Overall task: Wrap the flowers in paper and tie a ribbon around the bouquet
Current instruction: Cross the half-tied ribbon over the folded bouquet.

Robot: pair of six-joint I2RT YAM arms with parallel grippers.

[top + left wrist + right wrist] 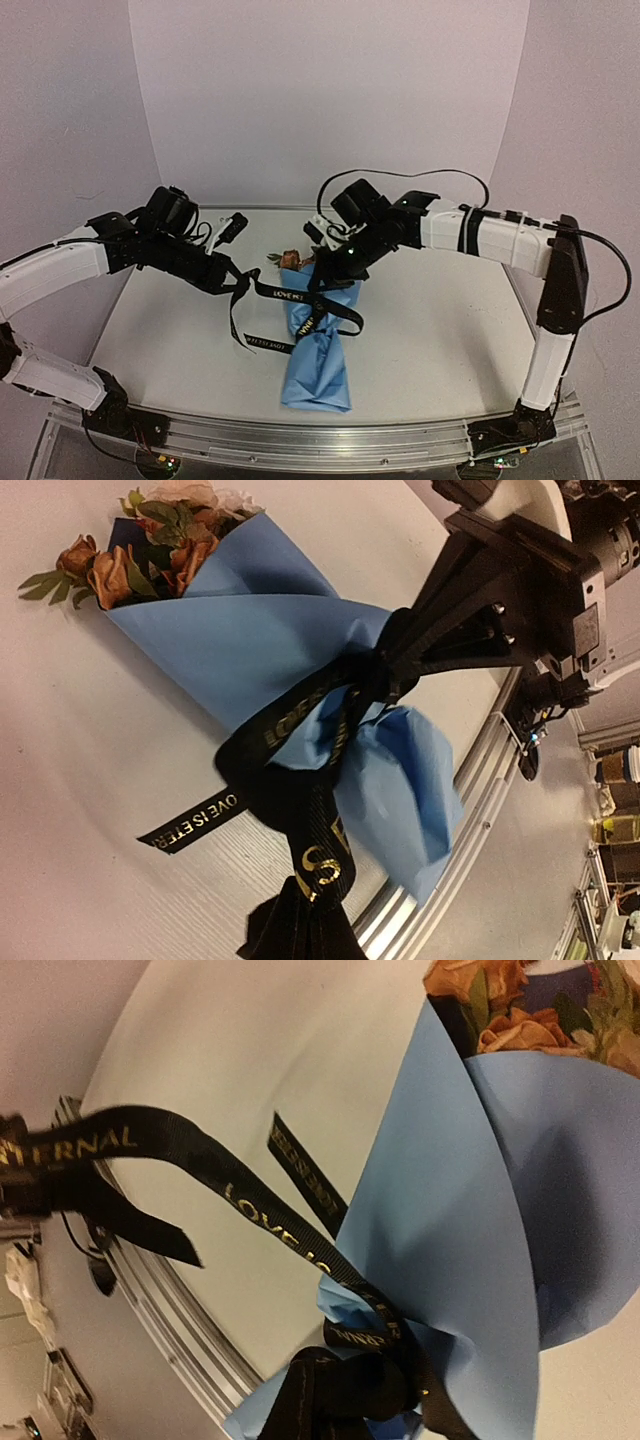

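Your bouquet (pixel 318 350) lies in the middle of the bench (pixel 450 340). Its narrow end points toward the bottom of the top view, and the flowers (pixel 292 259) show at its upper end. The black ribbon (pixel 285 293), lettered in gold, is looped round the waist of the light blue paper (pixel 240 630).

Your right gripper (pixel 328 278) is clenched on the ribbon right at that waist, reaching in from the upper right of the left wrist view. Your left gripper (pixel 238 274), left of the bouquet and apart from it, is pinched on another stretch of ribbon that runs across to the wrap. A loose ribbon tail lies on the bench at the bouquet's lower left.
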